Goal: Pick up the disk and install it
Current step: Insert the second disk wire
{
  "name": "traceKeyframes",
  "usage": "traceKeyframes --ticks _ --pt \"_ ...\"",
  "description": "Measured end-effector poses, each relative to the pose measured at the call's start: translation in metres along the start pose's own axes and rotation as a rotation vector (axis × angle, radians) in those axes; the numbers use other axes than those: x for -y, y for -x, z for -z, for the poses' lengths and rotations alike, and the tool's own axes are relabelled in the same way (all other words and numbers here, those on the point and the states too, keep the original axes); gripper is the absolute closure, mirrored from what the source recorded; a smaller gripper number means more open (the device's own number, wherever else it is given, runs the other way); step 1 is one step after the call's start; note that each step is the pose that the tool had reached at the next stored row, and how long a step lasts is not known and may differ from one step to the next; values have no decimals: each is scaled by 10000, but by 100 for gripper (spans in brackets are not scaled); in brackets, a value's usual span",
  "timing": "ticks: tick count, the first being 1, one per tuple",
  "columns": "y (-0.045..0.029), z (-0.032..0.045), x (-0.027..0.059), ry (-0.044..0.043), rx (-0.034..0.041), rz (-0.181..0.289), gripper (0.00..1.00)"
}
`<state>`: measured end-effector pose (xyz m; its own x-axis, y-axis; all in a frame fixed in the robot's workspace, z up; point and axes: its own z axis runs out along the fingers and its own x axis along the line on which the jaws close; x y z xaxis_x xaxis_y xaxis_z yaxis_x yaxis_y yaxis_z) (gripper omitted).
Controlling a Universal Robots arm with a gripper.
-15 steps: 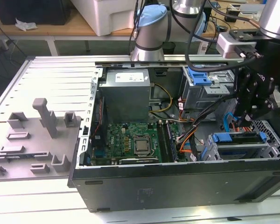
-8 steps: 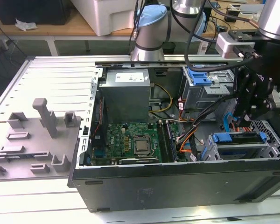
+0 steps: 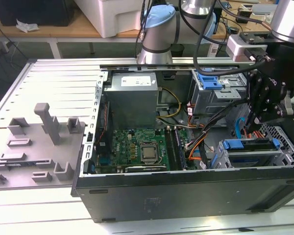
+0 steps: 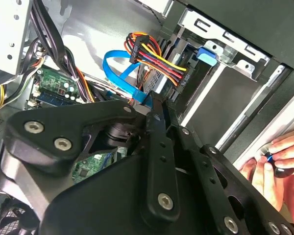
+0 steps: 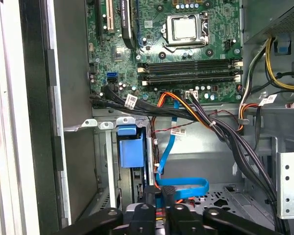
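The disk (image 3: 250,145), a flat silver hard drive edged by a blue plastic carrier frame, sits inside a grey metal drive cage (image 3: 225,159) at the corner of the open black computer case (image 3: 186,191), on the exterior view's right. There its long axis runs from left to right along the near wall of the case. It seems to stand on its edge with the blue frame upward, but we cannot tell this surely.

In the first wrist view we see the disk (image 5: 130,149) from above as a narrow blue block in its slot.

The black end effector (image 3: 257,120) hangs just above the cage and beside the disk. Its fingers (image 5: 169,196) are nearly closed and pinch nothing that we can see. Around it lie a flat blue ribbon cable (image 5: 186,186) and a bundle of orange and black wires (image 5: 201,117), which cross the space between the cage and the green motherboard (image 3: 137,147).

A second grey cage with a blue plastic bracket (image 3: 209,81) stands farther back.

The second wrist view shows a person's hand (image 4: 272,161) outside the case wall, holding a small dark thing.

The case lies on a slatted metal desk (image 3: 54,78), next to a grey plate with blocks (image 3: 39,142).
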<state>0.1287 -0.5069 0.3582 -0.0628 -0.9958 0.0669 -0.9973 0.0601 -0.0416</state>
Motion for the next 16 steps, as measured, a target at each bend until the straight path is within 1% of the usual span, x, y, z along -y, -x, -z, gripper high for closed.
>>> traceKeyframes --ticks 10,13,16 --pt "0 -3 1 4 0 -20 84" --pt "-1 -4 15 54 -3 -17 84" --pt "-9 -5 30 136 -12 -2 84"
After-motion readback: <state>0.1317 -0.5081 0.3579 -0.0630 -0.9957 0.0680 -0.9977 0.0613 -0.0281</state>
